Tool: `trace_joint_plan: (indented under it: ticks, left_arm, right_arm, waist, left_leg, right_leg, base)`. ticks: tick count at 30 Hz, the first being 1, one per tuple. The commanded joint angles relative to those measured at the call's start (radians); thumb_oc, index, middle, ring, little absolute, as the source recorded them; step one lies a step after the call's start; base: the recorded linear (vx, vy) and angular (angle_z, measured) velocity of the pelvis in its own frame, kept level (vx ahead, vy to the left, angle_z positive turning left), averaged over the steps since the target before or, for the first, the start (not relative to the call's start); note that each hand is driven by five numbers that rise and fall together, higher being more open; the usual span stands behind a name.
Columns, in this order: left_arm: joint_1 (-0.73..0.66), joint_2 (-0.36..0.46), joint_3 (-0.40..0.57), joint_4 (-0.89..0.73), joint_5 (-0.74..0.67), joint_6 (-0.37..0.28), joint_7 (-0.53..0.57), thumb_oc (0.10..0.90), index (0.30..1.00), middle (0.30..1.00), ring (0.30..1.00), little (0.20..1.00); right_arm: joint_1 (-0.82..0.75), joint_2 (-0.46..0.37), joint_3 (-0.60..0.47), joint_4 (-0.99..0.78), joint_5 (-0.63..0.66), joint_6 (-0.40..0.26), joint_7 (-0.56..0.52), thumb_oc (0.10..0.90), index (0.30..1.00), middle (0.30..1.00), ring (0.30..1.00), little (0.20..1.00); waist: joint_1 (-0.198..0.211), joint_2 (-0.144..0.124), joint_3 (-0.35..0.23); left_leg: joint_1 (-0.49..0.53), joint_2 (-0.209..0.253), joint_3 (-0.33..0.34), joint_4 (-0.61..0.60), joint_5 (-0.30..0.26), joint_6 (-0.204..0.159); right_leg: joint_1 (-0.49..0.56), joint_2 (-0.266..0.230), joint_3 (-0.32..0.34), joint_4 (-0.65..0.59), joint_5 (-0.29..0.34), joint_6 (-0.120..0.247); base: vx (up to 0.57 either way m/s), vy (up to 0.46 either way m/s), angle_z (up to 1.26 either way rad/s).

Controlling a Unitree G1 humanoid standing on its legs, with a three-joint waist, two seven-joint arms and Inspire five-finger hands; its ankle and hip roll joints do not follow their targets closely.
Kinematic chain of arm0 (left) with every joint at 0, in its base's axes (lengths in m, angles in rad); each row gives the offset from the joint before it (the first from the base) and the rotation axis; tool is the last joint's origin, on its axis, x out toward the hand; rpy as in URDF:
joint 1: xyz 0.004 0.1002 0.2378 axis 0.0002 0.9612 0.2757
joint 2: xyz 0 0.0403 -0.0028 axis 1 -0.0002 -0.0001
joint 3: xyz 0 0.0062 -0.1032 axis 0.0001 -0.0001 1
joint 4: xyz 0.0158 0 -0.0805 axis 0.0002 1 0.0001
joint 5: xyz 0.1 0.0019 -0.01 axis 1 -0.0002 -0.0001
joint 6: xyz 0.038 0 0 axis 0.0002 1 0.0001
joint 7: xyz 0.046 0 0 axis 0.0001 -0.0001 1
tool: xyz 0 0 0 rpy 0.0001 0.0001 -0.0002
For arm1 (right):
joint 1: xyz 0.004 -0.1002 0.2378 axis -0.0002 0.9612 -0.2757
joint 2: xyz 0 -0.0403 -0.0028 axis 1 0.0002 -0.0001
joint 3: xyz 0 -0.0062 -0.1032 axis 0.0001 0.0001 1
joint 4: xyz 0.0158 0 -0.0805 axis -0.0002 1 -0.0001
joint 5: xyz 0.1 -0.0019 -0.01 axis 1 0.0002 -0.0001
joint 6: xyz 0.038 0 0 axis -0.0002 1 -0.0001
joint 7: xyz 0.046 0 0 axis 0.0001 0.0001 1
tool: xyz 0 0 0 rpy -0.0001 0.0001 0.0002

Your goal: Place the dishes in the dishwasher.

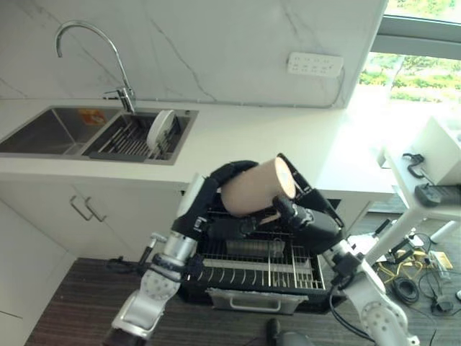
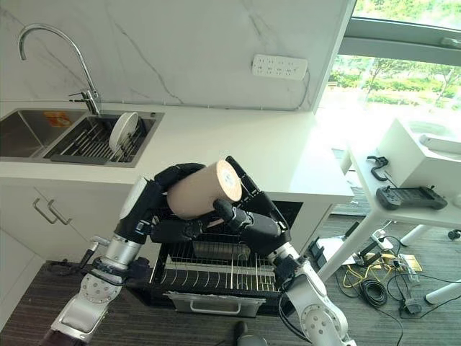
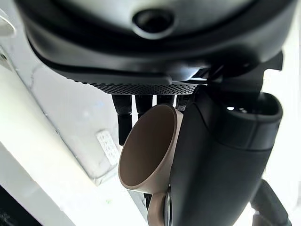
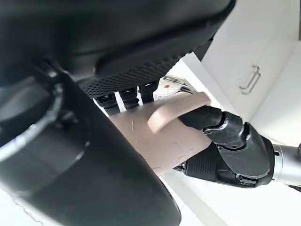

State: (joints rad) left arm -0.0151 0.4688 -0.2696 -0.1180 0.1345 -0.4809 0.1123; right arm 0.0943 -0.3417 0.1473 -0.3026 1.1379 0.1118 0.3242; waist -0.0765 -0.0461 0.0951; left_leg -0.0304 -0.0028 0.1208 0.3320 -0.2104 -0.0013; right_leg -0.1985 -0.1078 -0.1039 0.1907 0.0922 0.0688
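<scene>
A beige mug point(image 1: 253, 189) lies on its side in the air above the pulled-out dishwasher rack point(image 1: 252, 272), its flat base turned to the right. My left hand point(image 1: 207, 194) comes in from the left, its fingers curled over the mug's top and side. My right hand point(image 1: 315, 222) reaches for the mug from the right, fingers along its base end and thumb below. The left wrist view looks into the mug's open mouth point(image 3: 146, 151). The mug's handle point(image 4: 175, 111) juts out in the right wrist view, with the left hand point(image 4: 230, 148) behind it.
A white plate point(image 1: 160, 128) stands in the sink's wire rack point(image 1: 126, 138) by the tap point(image 1: 119, 68). The worktop point(image 1: 288, 140) runs above the dishwasher. Cabinet doors point(image 1: 86, 216) are to the left. A white table point(image 1: 425, 194) and floor cables point(image 1: 410, 277) are to the right.
</scene>
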Motion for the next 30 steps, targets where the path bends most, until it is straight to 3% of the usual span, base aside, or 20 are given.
trace_joint_plan:
  ticks: [1,23,24,25,30]
  left_arm:
    - [-0.128,0.027,-0.009,-0.085,0.051,-0.073,0.067,0.400,0.300,0.300,0.300,0.300]
    - [-0.150,0.032,-0.066,-0.101,0.088,-0.067,0.088,0.400,0.300,0.300,0.300,0.300]
    - [-0.151,0.032,-0.069,-0.102,0.089,-0.067,0.088,0.400,0.300,0.300,0.300,0.300]
    - [-0.153,0.032,-0.072,-0.103,0.086,-0.066,0.087,0.400,0.300,0.300,0.300,0.300]
    - [-0.151,0.032,-0.074,-0.108,0.088,-0.068,0.090,0.400,0.300,0.300,0.300,0.300]
  right_arm:
    - [-0.150,0.011,-0.016,-0.106,0.002,-0.086,0.022,0.800,0.900,0.900,0.900,0.900]
    - [-0.165,0.014,0.064,-0.120,-0.033,-0.080,-0.040,0.800,0.900,0.900,0.900,0.900]
    - [-0.166,0.013,0.066,-0.120,-0.039,-0.082,-0.040,0.740,0.811,0.811,0.811,0.811]
    - [-0.169,0.012,0.069,-0.117,-0.046,-0.085,-0.043,0.400,0.300,0.300,0.300,0.300]
    - [-0.174,0.008,0.071,-0.117,-0.054,-0.088,-0.051,0.400,0.300,0.300,0.300,0.300]
  waist:
    - [0.000,0.015,-0.003]
    - [0.005,0.017,-0.010]
    - [0.005,0.017,-0.010]
    - [0.004,0.018,-0.011]
    - [0.006,0.019,-0.009]
  left_leg:
    - [0.019,0.003,0.006,-0.032,-0.101,0.025]
    - [0.011,0.011,0.012,-0.032,-0.091,0.021]
    - [0.011,0.011,0.012,-0.032,-0.091,0.021]
    - [0.012,0.011,0.013,-0.032,-0.091,0.021]
    - [0.011,0.012,0.014,-0.032,-0.089,0.021]
  right_leg:
    - [0.095,0.002,0.005,0.109,-0.250,0.073]
    - [0.103,0.008,0.011,0.109,-0.262,0.067]
    - [0.103,0.008,0.011,0.109,-0.262,0.067]
    - [0.104,0.009,0.012,0.109,-0.262,0.066]
    - [0.105,0.011,0.011,0.109,-0.264,0.065]
  base:
    - [0.00,-0.012,-0.09]
    - [0.00,-0.001,-0.01]
    - [0.00,0.000,0.00]
    - [0.00,0.000,0.00]
    - [0.00,0.000,0.00]
